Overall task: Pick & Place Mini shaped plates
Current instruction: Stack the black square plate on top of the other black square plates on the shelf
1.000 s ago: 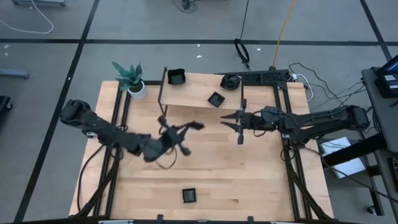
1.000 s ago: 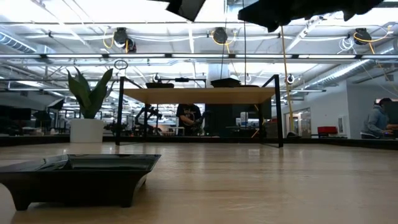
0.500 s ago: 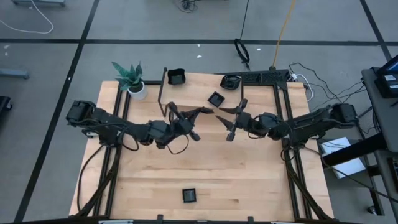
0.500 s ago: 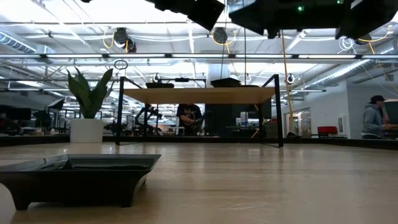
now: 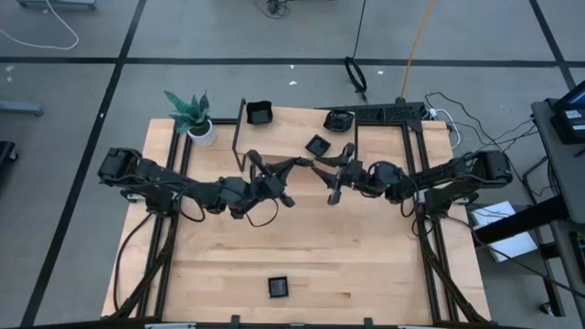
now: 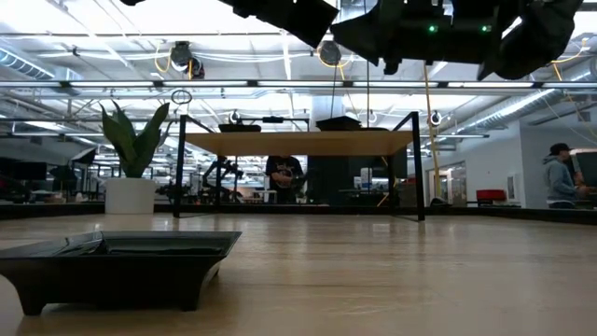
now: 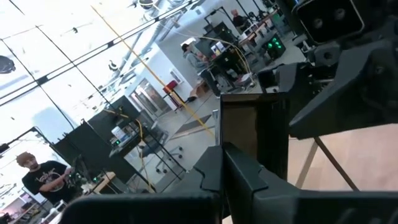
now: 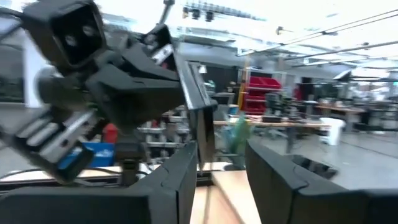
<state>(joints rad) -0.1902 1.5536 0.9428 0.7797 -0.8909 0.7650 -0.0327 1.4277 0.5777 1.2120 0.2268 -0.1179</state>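
Note:
High above the table's middle, my left gripper (image 5: 291, 164) is shut on one mini shaped plate (image 8: 202, 121), a thin black dish seen edge-on. My right gripper (image 5: 322, 174) faces it from the right, open, with a finger on either side of the plate's free edge (image 8: 217, 168); I cannot tell whether they touch it. Another black square plate (image 5: 278, 287) rests on its foot near the table's front edge. One more plate (image 5: 317, 145) lies on the raised wooden shelf (image 5: 274, 137), and two (image 5: 260, 113) (image 5: 339, 120) sit at the far edge. My left gripper pinches the plate between its two fingers (image 8: 149, 74) at one edge (image 7: 252, 134). The fingers come roughly level from the table's left. The plate stands on edge, lifted well clear of the table, its free edge (image 8: 204, 143) sticking out toward my right gripper.
A potted green plant (image 5: 192, 114) stands at the far left corner. The shelf's black frame legs (image 6: 177, 168) rise at the back. The wooden table top (image 5: 366, 256) between the shelf and the front plate (image 6: 117, 266) is bare. People show in the room behind.
My left gripper has swung toward the table's right and far side with the plate and rolled its wrist, then kept still. My right gripper has come toward the table's left, until its fingers stand about the plate.

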